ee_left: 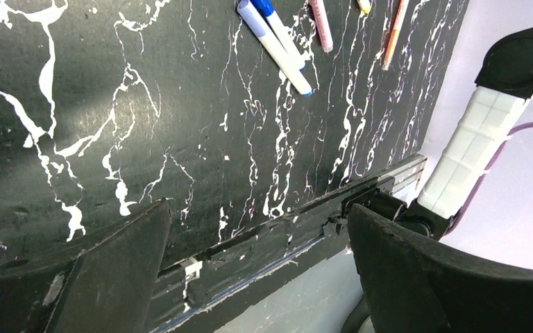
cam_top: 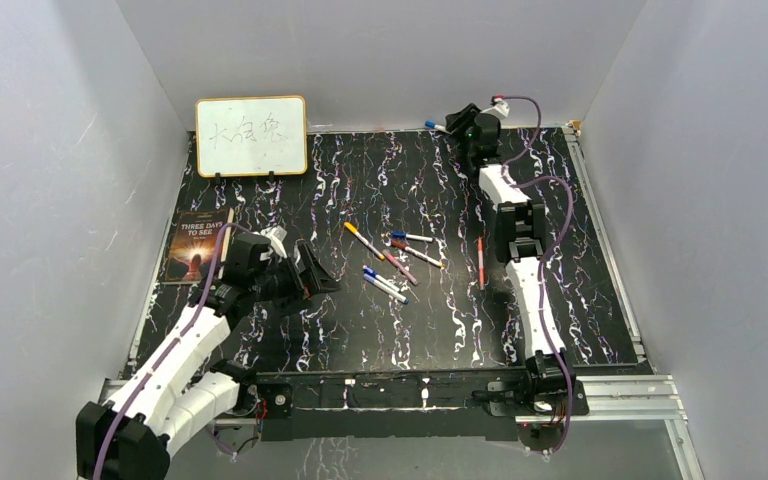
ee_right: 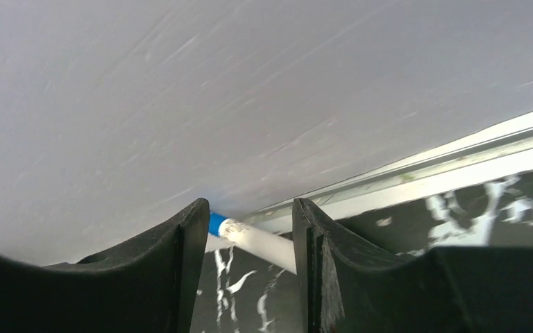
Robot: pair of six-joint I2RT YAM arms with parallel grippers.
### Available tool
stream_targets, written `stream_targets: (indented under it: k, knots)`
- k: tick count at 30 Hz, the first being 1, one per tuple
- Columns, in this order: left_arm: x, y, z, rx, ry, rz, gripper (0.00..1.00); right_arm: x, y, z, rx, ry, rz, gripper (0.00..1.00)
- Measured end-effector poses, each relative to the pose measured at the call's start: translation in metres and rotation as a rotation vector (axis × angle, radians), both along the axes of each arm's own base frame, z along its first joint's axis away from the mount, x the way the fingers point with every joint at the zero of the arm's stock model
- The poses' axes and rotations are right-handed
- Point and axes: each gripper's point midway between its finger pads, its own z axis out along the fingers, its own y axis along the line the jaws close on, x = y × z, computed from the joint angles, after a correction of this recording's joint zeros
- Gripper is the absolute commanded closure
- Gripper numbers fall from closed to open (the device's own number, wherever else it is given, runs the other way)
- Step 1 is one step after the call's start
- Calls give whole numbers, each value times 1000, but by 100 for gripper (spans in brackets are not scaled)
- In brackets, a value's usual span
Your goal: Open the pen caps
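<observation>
Several capped pens lie mid-table: an orange-capped one, a blue-capped one, a dark red one, a purple one, two blue-capped ones, and a red pen apart to the right. The blue-capped pair also shows in the left wrist view. My left gripper is open and empty, left of the pens. My right gripper is at the far edge by the back wall, jaws partly apart. A white pen with a blue end crosses the gap beyond the fingertips.
A small whiteboard leans on the back wall at the left. A book lies by the left edge. An aluminium rail runs along the right side. The right arm's base stands at the near edge.
</observation>
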Motion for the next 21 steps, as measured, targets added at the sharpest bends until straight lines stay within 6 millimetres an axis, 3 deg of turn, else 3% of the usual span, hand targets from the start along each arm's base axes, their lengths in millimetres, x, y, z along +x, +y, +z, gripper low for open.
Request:
stream_targets:
  k: [4, 6, 16, 21]
  knots:
    - [9, -5, -2, -16, 10, 12, 2, 2, -17, -1, 26, -11, -16, 59]
    - [14, -8, 1, -36, -2, 15, 2, 2, -16, -2, 35, -16, -11, 59]
    - [17, -12, 12, -69, -41, 9, 2, -8, 36, -6, -41, -26, 78, 62]
    - [13, -11, 25, -91, -87, 11, 2, -24, 53, -24, -91, 75, 121, 76]
